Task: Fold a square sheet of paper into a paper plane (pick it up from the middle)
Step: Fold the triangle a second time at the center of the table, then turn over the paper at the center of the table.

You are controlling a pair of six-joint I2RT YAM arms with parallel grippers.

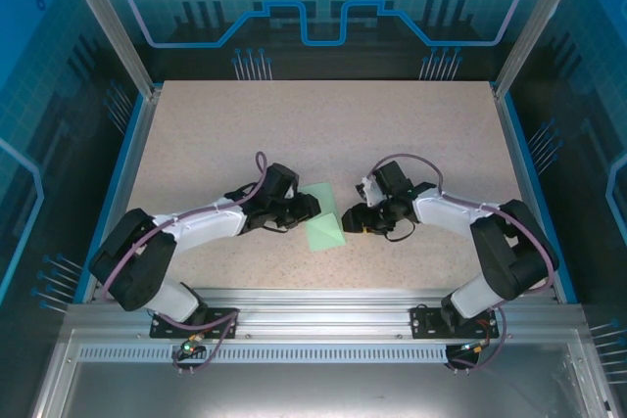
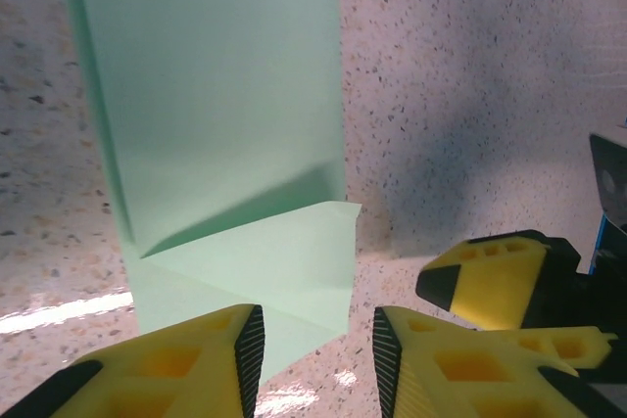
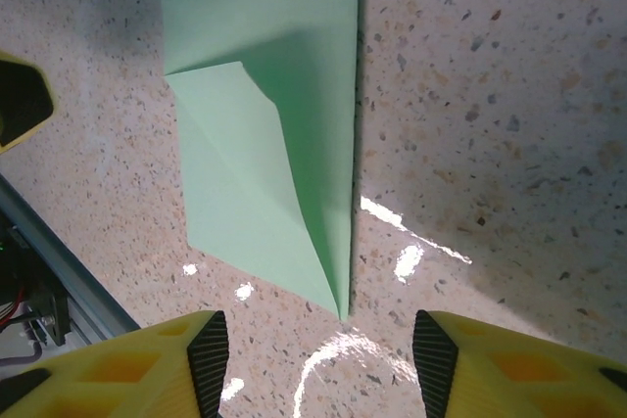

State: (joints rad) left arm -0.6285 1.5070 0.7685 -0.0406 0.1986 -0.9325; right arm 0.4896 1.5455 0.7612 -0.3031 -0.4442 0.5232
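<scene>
From above, the folded paper sheet (image 1: 323, 227) lay flat on the table (image 1: 313, 124) between the left gripper (image 1: 312, 206) and the right gripper (image 1: 351, 221). In the left wrist view, the left gripper's fingers (image 2: 186, 364) stood apart, clamping nothing, and the sheet stretched ahead of them. In the right wrist view, the right gripper's fingers (image 3: 147, 369) gaped wide, with the sheet's pointed tip just ahead of the gap.

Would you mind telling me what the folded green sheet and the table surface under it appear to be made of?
The folded green sheet looks like thin matte paper: it keeps sharp creases and shows no glare. The table surface seems a speckled stone-look laminate or composite, beige with dark flecks; bright glare streaks suggest a smooth, slightly glossy finish. Which exactly, I cannot tell.
</scene>
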